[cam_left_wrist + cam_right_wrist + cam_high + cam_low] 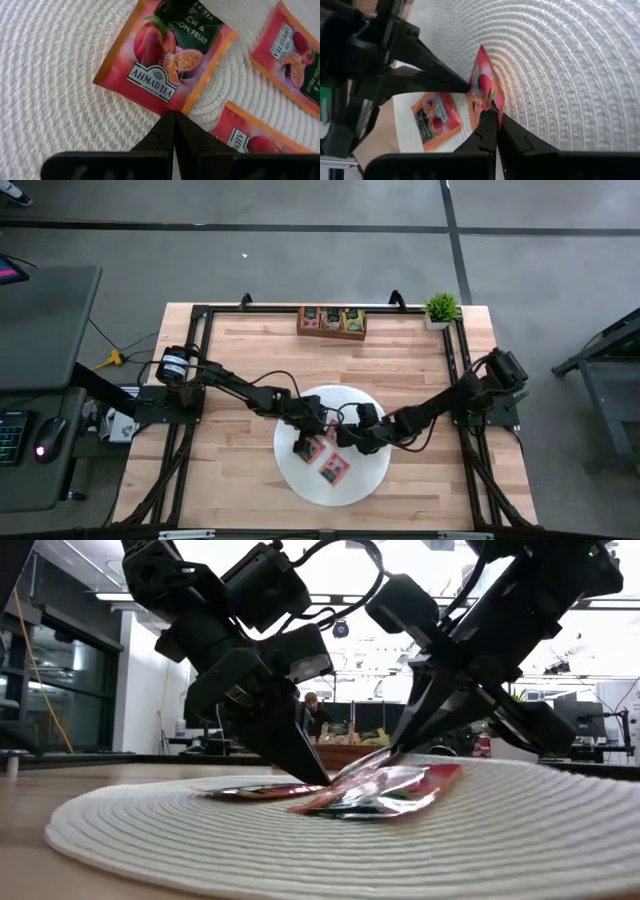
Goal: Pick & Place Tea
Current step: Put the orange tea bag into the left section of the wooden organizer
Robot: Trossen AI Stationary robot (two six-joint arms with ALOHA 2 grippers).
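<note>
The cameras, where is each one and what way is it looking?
High view: above the table, looking down; both arms, white mat.
Low view: table height, looking across; both end effectors.
Left wrist view: on the left arm, facing the mat; left end effector shut.
Right wrist view: on the right arm; right end effector pinching a tea packet.
Shared: low and right wrist views show that lifted packet.
</note>
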